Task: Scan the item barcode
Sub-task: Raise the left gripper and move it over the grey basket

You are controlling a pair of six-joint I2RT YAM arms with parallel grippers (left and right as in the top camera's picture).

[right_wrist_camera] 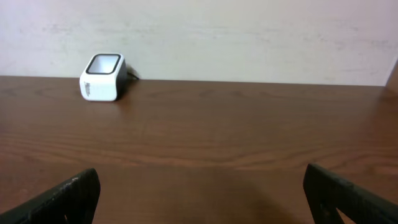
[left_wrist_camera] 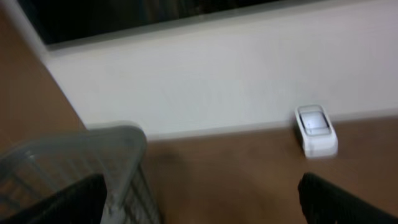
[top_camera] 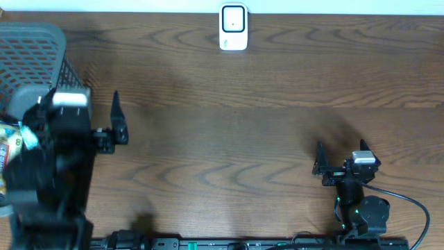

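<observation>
At the far left edge I see a colourful packet (top_camera: 10, 147), half hidden by my left arm; I cannot tell whether it lies inside the grey mesh basket (top_camera: 31, 52). The left gripper (left_wrist_camera: 199, 182) hangs open and empty by the basket's rim. The white scanner (top_camera: 234, 28) stands at the table's (top_camera: 229, 132) far edge. The right gripper (top_camera: 340, 149) is open and empty, well apart from the scanner.

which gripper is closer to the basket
Left. The left gripper is right beside the basket; the right gripper sits far across the table.
</observation>
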